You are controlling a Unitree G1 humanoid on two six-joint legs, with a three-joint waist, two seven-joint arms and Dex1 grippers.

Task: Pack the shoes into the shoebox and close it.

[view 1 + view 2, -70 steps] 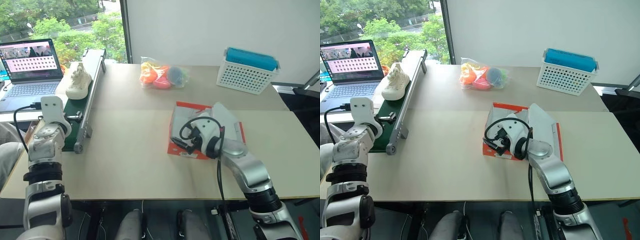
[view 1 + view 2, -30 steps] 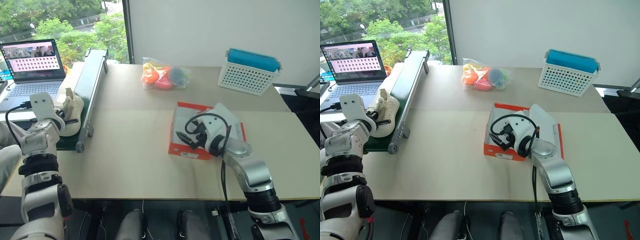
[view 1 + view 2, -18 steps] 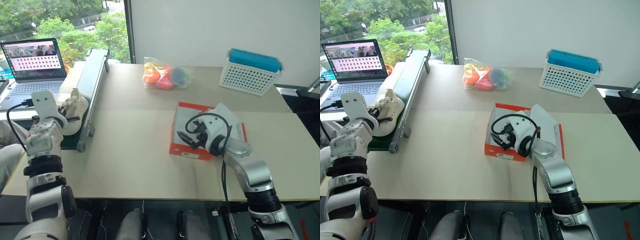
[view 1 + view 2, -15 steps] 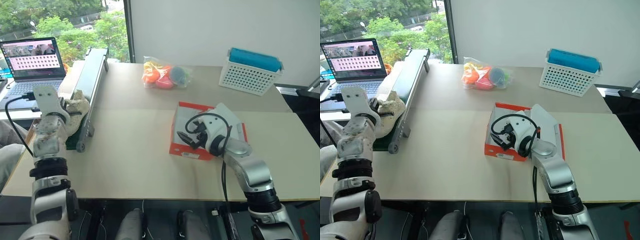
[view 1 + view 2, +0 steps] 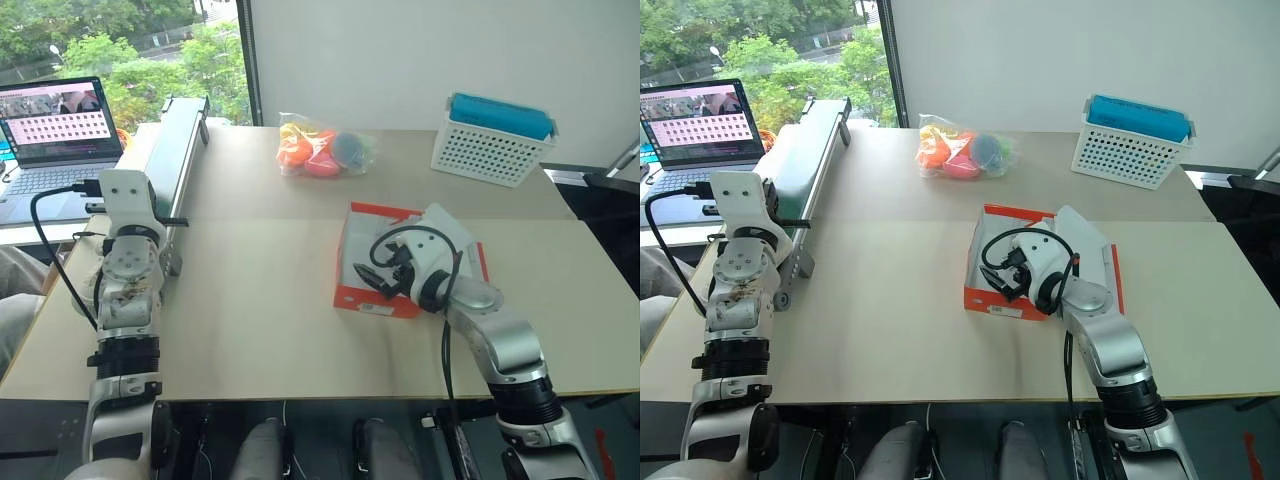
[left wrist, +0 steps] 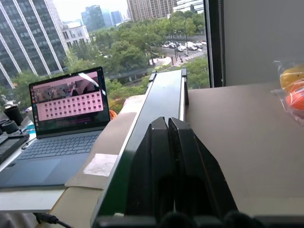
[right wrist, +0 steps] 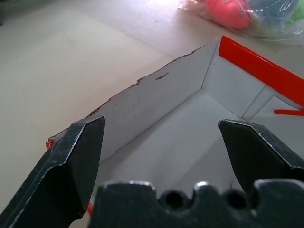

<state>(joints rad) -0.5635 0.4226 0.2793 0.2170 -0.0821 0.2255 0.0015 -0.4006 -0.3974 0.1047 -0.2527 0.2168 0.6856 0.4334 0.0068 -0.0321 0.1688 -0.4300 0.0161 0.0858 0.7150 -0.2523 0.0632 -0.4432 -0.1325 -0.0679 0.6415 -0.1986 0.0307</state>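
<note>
Arms: silver-grey segmented housings, black joint bands | wrists: white rounded modules, looped black cables | left gripper point(image 6: 168, 142), right gripper point(image 7: 164, 147): two black angular fingers each

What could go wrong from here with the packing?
1. The left pincer is shut flat with nothing between its fingers, pointing along the conveyor belt. It may swing across carrying nothing.
2. The right pincer hangs open over the open shoebox, blocking the drop spot and close enough to nudge its torn wall.
3. The black cable looped at the right wrist could snag that wall.
</note>
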